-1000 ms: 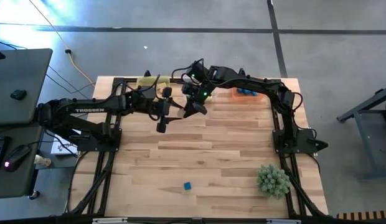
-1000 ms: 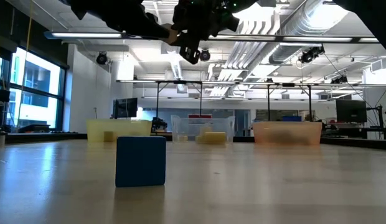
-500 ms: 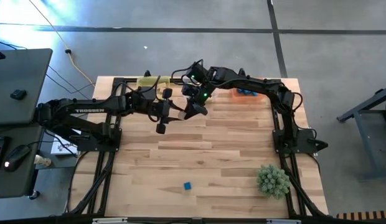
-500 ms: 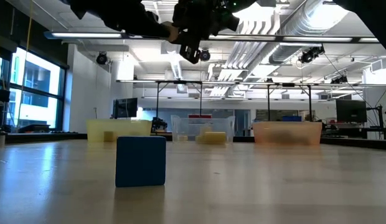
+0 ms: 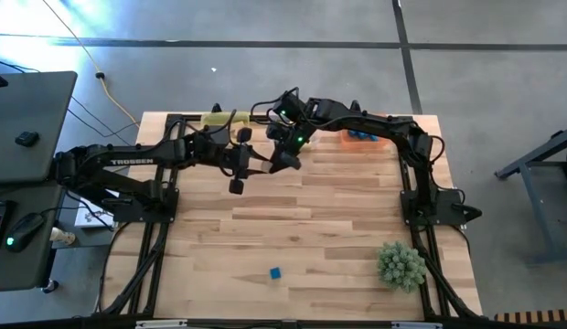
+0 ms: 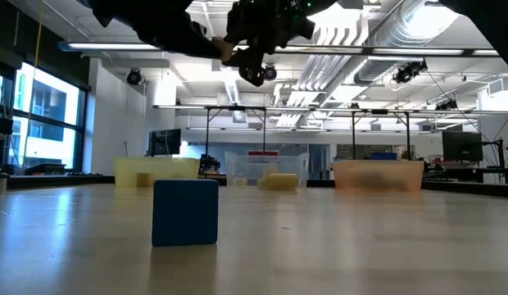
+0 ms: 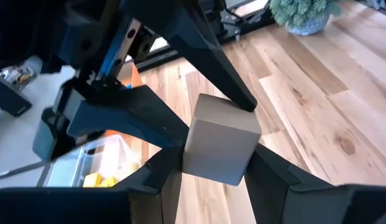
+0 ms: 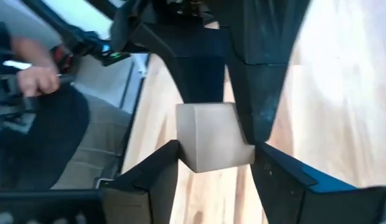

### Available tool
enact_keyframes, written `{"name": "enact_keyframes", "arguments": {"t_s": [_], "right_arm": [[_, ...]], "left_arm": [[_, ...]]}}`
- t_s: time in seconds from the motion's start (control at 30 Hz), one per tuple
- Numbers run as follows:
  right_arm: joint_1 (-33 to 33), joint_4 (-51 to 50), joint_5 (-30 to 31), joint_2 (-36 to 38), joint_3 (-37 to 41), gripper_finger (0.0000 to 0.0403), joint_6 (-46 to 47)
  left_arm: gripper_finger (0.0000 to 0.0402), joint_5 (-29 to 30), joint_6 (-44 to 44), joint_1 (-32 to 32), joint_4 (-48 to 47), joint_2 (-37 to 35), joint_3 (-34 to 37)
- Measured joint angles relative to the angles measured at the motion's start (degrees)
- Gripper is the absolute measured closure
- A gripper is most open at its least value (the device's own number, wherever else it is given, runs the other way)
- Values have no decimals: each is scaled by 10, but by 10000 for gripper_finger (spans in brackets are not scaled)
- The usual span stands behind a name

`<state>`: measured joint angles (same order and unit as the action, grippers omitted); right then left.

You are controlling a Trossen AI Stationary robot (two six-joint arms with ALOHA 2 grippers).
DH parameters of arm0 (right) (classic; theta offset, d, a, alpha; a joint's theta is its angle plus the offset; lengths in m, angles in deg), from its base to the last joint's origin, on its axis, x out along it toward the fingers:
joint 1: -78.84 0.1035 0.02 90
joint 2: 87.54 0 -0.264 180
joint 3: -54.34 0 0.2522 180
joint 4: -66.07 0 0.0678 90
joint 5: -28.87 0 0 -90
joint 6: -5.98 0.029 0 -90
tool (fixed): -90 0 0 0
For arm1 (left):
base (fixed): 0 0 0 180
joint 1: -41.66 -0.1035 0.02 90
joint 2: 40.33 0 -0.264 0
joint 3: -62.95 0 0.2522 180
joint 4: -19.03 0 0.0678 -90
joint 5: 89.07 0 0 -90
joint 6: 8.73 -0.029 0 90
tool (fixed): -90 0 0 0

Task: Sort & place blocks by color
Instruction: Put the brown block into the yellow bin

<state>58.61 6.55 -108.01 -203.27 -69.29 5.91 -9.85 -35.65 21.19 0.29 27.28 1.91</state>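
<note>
Pale plank worktop (image 5: pixel 302 228) fills the overhead picture, grey floor all round it, three tubs lined along its far edge.

From the left: the left arm reaches in high from its base toward the middle of the far half, wrist turned so its end effector (image 5: pixel 256 171) points across at the other arm. Its fingers are narrowed onto a tan block (image 7: pixel 219 140), one pad against each side face; the grip looks firm in its own wrist view. The block sits raised off the wood, directly between the two arms, its longer side running out from the left fingers toward the right ones.

The right arm arches over from the far right corner and bends down to meet it, its end effector (image 5: pixel 285 163) tip to tip with the left one. In its wrist view the same block lies between its fingers, one finger against a face and the other showing a sliver of gap, so I judge it to be partly open and letting go.

Handover turns on that shared block: the left side carries it.

Near the front edge, well apart, a blue block (image 5: pixel 275 273) lies alone.
</note>
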Motion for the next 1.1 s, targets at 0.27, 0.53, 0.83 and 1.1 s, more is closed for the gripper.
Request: {"name": "enact_keyframes", "arguments": {"t_s": [0.27,0.53,0.83,1.1], "right_arm": [[-1,5,40,0,0,194,15],[-8,25,47,0,0,190,46],[-8,39,48,0,0,190,58],[-13,39,62,0,0,190,64]], "left_arm": [[278,-2,-3,-19,-26,0,0],[297,-2,-16,-45,-32,0,0],[297,-10,-22,-51,-26,0,0],[297,-7,-18,-51,-31,0,0]]}}
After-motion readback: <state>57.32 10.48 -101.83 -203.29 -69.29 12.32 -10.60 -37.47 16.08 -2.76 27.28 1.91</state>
